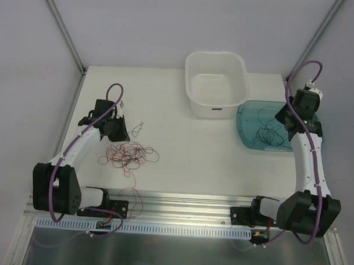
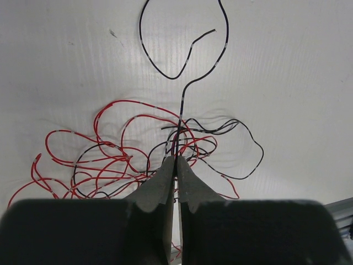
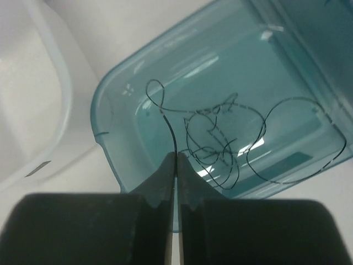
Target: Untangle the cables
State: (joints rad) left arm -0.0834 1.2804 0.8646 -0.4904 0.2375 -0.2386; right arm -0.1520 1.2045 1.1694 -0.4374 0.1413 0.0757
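Two grippers (image 2: 176,160) (image 3: 176,155), two tubs (image 1: 217,53) (image 1: 244,120), two cable bunches (image 1: 128,154) (image 1: 269,133)

Bright, even light is filling all views. Cables (image 2: 176,138) are casting faint soft shadows, glare is streaking the teal bin (image 3: 182,61), and the right gripper (image 3: 175,160) is blurring at frame bottom.

Wire tangle (image 1: 128,154) lies on the table (image 1: 182,150), left of frame centre. Tub (image 1: 216,81) stands at upper centre. Bin (image 1: 247,132) sits just lower right of it, with loose wires (image 1: 267,131) inside.
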